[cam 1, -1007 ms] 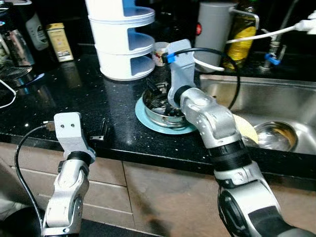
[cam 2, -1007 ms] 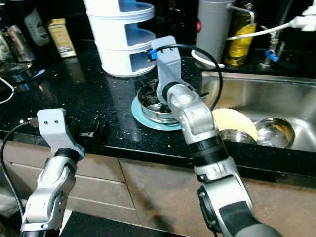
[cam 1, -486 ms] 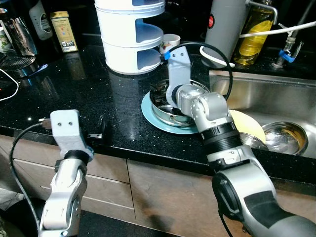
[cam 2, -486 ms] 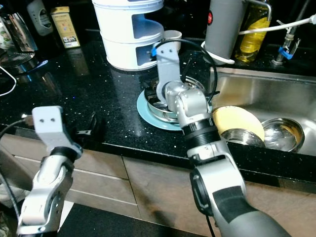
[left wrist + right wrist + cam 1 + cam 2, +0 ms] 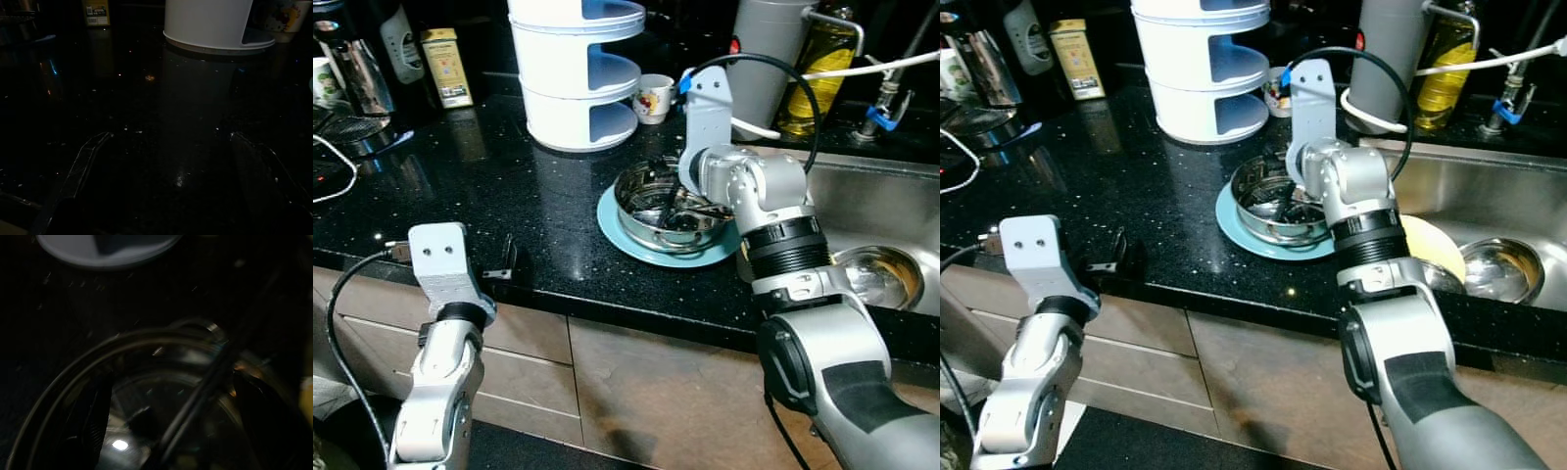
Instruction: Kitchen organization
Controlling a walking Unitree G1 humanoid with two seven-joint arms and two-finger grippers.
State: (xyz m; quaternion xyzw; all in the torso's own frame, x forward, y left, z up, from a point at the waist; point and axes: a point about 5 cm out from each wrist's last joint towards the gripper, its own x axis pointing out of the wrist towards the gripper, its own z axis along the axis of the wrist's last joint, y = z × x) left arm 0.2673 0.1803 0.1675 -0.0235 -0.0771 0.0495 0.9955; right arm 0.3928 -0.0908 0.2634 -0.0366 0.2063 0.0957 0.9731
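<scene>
A steel bowl [image 5: 628, 191] stands on a light blue plate [image 5: 636, 243] on the black counter, with dark utensils lying in it. My right gripper [image 5: 687, 210] reaches down into the bowl from its far right side. In the right wrist view its fingers [image 5: 98, 416] stand apart inside the bowl [image 5: 146, 340], open. A thin dark utensil [image 5: 195, 399] crosses between them, untouched. My left gripper [image 5: 505, 262] hovers low over the counter near its front edge. It is open and holds nothing, as its spread fingers [image 5: 83, 164] show.
A white tiered rack [image 5: 573, 78] and a small cup [image 5: 653, 98] stand behind the bowl. To the right lies the sink [image 5: 876, 191] with a steel bowl [image 5: 876, 279] and a yellow plate [image 5: 1430, 245]. An oil bottle [image 5: 818, 69] and a grey cylinder [image 5: 764, 49] stand at the back.
The camera has shifted. My right wrist has swung toward the far right side of the bowl, uncovering more of its inside. The left arm holds its place.
</scene>
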